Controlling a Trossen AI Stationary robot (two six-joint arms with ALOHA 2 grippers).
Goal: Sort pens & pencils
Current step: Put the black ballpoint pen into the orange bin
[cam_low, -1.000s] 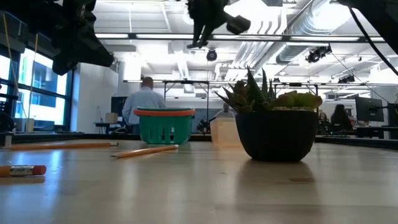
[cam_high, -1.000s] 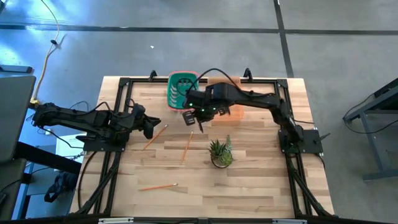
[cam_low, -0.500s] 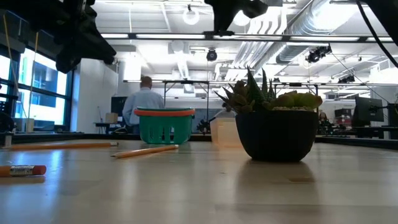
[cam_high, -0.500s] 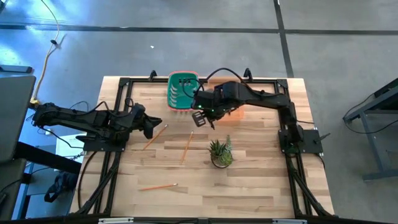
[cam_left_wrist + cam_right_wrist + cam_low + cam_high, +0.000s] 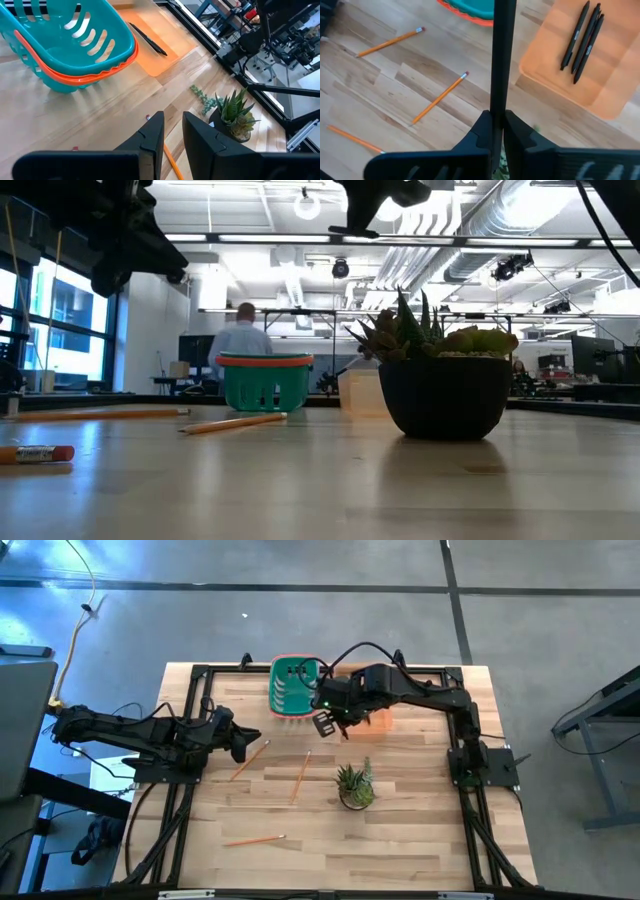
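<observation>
My right gripper (image 5: 326,724) hangs above the table between the teal basket (image 5: 292,686) and the orange tray (image 5: 580,70), shut on a black pen (image 5: 499,55). Three more pens (image 5: 582,37) lie in the tray. Three orange pencils lie flat on the wood: one (image 5: 248,760) by my left gripper, one (image 5: 301,775) mid-table, one (image 5: 255,839) near the front. My left gripper (image 5: 243,744) waits over the table's left side. Its fingers (image 5: 152,135) stand a narrow gap apart with nothing between them. My right gripper pinches the pen between its two fingers near its middle. The fingers come steeply from above. The pen lies crosswise to the fingers, about level. It is lifted clear of the table.
A potted succulent (image 5: 355,787) stands right of centre, just in front of my right gripper. A black frame (image 5: 200,671) runs along the table's edges. Bare wood lies toward the near edge. In the low view a person (image 5: 240,340) shows in the room beyond.
My right gripper has risen with the pen and gone toward the table's right edge, nearer the orange tray. The wrist has rolled somewhat. The pen stays in its fingers, clear of the table.
</observation>
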